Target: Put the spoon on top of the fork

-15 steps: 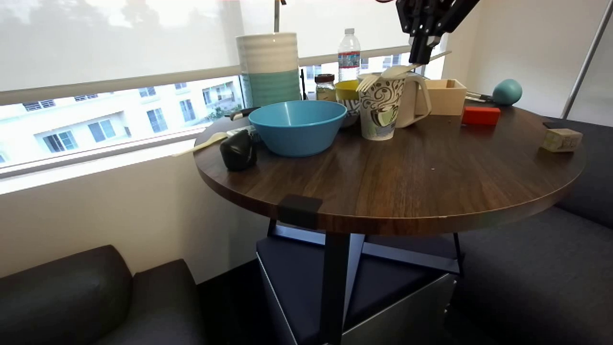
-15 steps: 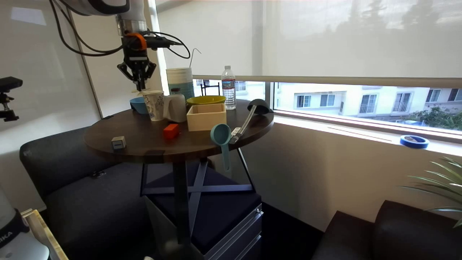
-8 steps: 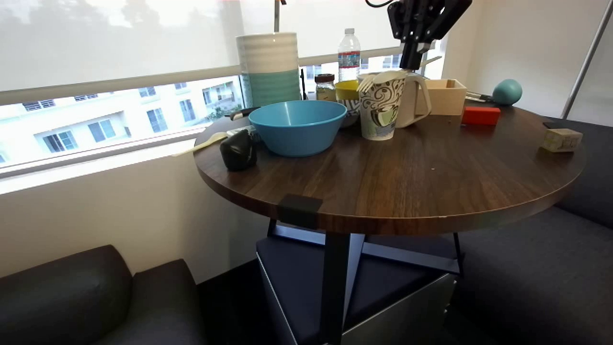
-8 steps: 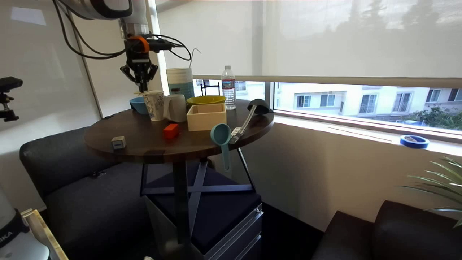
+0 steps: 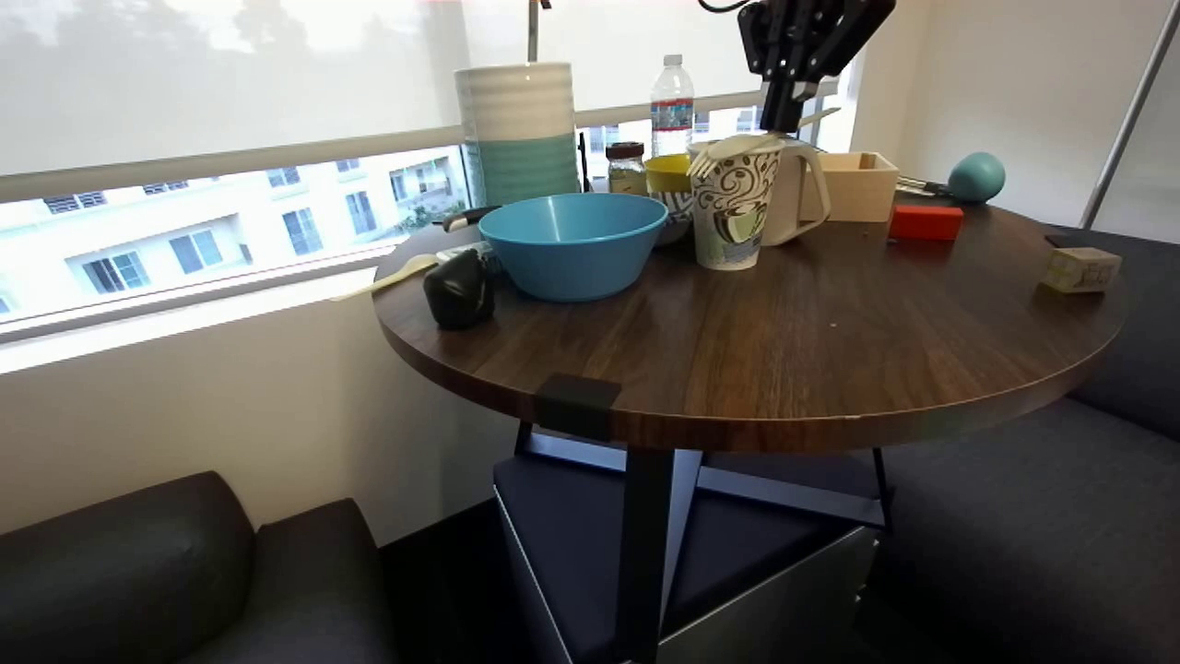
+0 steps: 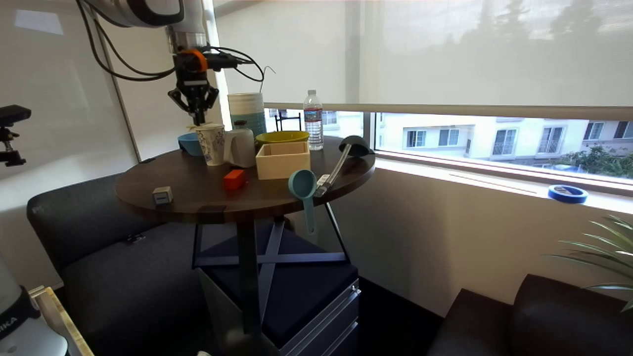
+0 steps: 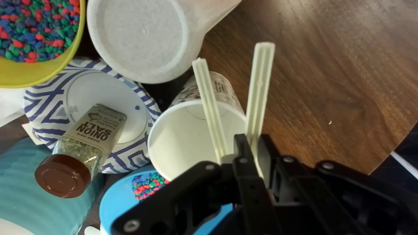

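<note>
The black two-fingered gripper (image 7: 253,143), at the lower centre of the wrist view, is narrow, pinched on the handle of a cream plastic spoon (image 7: 260,88). That ribbed handle points to the top of the frame, its long axis leaning slightly right, its blunt end right of upper centre. In an exterior view the spoon's rounded head (image 5: 742,146) points left, over a swirl-printed, tapered paper cup (image 5: 733,217), and the handle rises to the upper right. A cream plastic fork (image 7: 211,111) lies across the cup's mouth. Its handle leans toward the upper left of the wrist view, so the two handles spread in a V; its tines (image 5: 704,164) overhang the cup's left rim in that exterior view. Whether spoon and fork touch cannot be told.

Right of the spoon, the dark wood grain of the round table (image 7: 326,81) runs out to an edge at lower right. The left half is crowded: a pale round-topped jug (image 7: 143,36) just beside the cup, a clear onion-salt jar (image 7: 93,137) with a brown lid, a blue-patterned white dish (image 7: 49,107), a yellow bowl (image 7: 36,76) of coloured pebbles (image 7: 36,31) at upper left, a smooth blue bowl (image 7: 117,195) at lower left.
</note>
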Controlling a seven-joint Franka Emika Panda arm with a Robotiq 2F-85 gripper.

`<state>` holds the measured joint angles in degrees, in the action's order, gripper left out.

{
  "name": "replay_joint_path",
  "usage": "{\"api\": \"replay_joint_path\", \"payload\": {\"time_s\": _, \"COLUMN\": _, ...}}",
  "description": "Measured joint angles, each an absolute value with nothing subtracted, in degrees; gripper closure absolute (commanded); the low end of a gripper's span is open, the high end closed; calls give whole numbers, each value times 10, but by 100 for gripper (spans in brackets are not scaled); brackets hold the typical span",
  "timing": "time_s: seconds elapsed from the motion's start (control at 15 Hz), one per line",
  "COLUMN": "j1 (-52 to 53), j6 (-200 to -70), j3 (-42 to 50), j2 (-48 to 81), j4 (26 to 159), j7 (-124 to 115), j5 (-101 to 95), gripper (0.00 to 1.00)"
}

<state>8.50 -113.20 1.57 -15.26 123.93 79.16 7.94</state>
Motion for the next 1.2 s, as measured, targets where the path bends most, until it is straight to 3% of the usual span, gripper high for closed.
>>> {"api": "replay_joint_path", "payload": {"time_s": 1.2, "j1": 84, "j6": -1068, "j3": 16, "j2": -160, "j4": 1228, "j7": 816, "j5": 74, "gripper": 97}}
